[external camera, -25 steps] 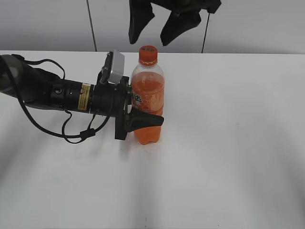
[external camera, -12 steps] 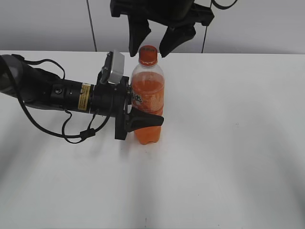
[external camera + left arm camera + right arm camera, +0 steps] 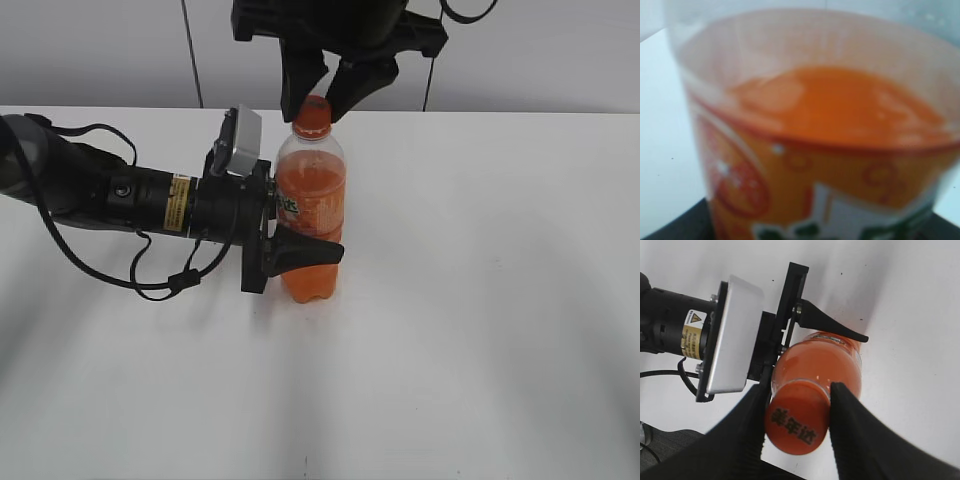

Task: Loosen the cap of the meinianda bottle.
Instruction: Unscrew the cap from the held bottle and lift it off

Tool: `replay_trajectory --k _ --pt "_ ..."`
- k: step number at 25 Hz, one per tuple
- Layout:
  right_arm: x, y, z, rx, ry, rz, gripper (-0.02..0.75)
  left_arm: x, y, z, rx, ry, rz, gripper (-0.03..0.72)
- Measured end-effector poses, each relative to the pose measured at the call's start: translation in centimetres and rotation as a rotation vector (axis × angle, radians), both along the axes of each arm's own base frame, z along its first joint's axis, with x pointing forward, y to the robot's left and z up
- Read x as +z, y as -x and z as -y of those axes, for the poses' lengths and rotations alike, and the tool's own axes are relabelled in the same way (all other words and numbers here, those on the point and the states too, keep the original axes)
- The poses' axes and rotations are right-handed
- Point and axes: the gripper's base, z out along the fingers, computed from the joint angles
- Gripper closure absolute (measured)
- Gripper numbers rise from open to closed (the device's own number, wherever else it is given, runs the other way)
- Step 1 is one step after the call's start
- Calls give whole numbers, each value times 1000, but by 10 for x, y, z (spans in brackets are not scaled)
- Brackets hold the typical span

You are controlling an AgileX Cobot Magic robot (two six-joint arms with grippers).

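The meinianda bottle [image 3: 312, 200] stands upright on the white table, and its orange liquid and label fill the left wrist view [image 3: 820, 150]. My left gripper [image 3: 318, 238] comes in from the left and is shut on the bottle's waist; one black finger [image 3: 832, 326] lies across the front. The orange cap [image 3: 312, 115] has dark printed characters on top [image 3: 797, 422]. My right gripper [image 3: 799, 412] hangs straight above, its two black fingers pressed against opposite sides of the cap.
The white table [image 3: 480, 300] spreads wide to the right and front of the bottle. The left arm's black body and looping cable [image 3: 150, 280] lie across the table's left side. A grey wall runs behind the far edge.
The right gripper came down from above the bottle and its fingers drew in from wide apart onto the cap. The left gripper and the bottle stayed still.
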Motion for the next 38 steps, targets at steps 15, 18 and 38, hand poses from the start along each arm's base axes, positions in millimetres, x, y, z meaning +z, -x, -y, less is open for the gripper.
replay_trajectory --k 15,18,38 --pt "0 0 -1 425 84 153 456 0 0 0 0 1 -3 270" --pt "1 1 -2 599 106 210 457 0 0 0 -4 1 0 270" --pt "0 3 -2 1567 306 558 458 0 1 0 -13 0 8 270"
